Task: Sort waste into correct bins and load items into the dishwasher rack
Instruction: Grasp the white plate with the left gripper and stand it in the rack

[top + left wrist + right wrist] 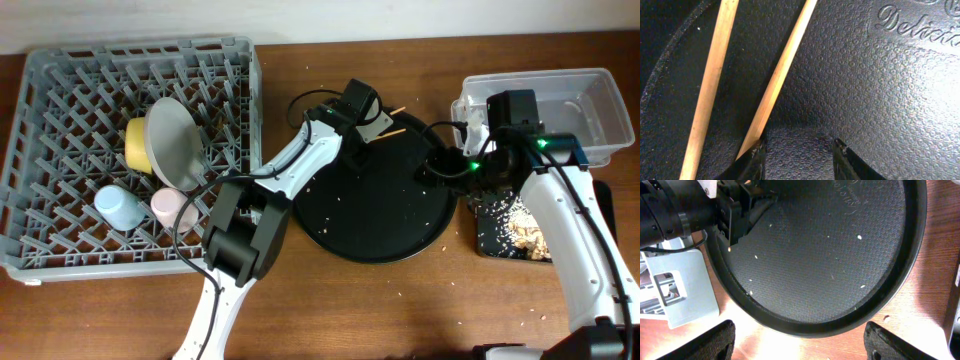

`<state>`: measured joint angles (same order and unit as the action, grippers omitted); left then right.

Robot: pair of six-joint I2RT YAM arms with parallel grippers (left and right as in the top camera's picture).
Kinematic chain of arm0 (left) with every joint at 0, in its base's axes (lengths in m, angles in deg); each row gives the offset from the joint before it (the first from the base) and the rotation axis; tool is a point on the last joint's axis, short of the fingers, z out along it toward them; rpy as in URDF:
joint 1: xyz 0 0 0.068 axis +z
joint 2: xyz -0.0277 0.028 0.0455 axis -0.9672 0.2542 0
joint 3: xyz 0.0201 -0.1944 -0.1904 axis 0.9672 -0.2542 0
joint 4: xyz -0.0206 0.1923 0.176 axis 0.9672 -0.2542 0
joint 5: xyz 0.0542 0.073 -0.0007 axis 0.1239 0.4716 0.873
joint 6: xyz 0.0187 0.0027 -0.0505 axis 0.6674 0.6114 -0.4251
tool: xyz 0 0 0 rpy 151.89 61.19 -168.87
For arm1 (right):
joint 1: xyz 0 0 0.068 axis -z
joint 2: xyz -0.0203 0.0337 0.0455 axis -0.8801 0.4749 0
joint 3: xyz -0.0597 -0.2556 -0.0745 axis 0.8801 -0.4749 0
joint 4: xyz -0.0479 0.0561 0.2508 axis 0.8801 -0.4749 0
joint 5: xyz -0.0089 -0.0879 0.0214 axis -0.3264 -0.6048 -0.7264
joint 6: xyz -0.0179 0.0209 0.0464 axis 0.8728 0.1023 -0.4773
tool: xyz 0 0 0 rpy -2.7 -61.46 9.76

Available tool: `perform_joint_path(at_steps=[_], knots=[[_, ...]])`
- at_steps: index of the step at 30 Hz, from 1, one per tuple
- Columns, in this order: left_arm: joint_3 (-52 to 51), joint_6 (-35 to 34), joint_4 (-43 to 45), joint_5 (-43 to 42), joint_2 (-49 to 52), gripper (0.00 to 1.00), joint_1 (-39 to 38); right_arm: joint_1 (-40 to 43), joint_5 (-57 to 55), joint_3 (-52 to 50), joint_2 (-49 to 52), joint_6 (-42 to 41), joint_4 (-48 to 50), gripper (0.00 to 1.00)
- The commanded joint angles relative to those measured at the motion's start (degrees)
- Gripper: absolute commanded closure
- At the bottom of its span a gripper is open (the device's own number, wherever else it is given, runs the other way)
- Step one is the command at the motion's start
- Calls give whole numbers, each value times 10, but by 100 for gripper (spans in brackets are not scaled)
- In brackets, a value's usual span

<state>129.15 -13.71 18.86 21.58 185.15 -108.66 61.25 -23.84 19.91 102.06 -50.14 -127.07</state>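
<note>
Two wooden chopsticks (710, 85) (782, 70) lie side by side on the black round tray (880, 100). My left gripper (799, 147) is open just above the tray, and its left fingertip touches the near end of the right chopstick. In the overhead view the left gripper (368, 128) is at the far edge of the tray (380, 210), by the chopsticks (392, 128). My right gripper (800, 332) is open and empty, its fingers well above the tray's rim (805, 327). It is at the tray's right edge (437, 168).
The grey dishwasher rack (40, 60) at left holds a grey bowl (175, 140), a yellow item (137, 142), a blue cup (120, 208) and a pink cup (172, 207). A clear bin (600, 100) stands at the back right. A black bin with food scraps (510, 225) is in front of it. Crumbs dot the tray.
</note>
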Motion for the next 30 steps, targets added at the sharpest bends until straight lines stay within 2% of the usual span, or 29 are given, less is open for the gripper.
perform_joint_path(at_steps=[1, 7, 9, 12, 15, 21, 24, 25, 26, 30], knots=[[0, 7, -9, 4, 17, 64, -3, 0, 1, 5, -5, 6, 0, 17], [14, 7, -28, -7, -36, 64, -9, 0, 1, 5, -5, 6, 0, 16], [9, 9, -17, 62, -40, 64, -8, 0, 1, 5, -5, 6, 0, 17], [8, 43, -3, 63, -39, 63, -7, 0, 1, 5, -5, 6, 0, 17], [-11, 44, 35, 80, -33, 63, -3, 0, 1, 5, -5, 6, 0, 16], [-15, 34, 20, 75, 23, 66, -1, 0, 1, 5, -5, 6, 0, 17], [-11, 32, -29, 39, 22, 78, -2, 0, 1, 5, -5, 6, 0, 17], [-8, 32, -59, 37, 22, 94, -2, 0, 1, 5, -5, 6, 0, 17], [-5, 32, -69, 37, 22, 98, -1, 0, 1, 5, -5, 6, 0, 17], [68, 32, -141, 37, -1, 100, -1, 0, 1, 5, -5, 6, 2, 17]])
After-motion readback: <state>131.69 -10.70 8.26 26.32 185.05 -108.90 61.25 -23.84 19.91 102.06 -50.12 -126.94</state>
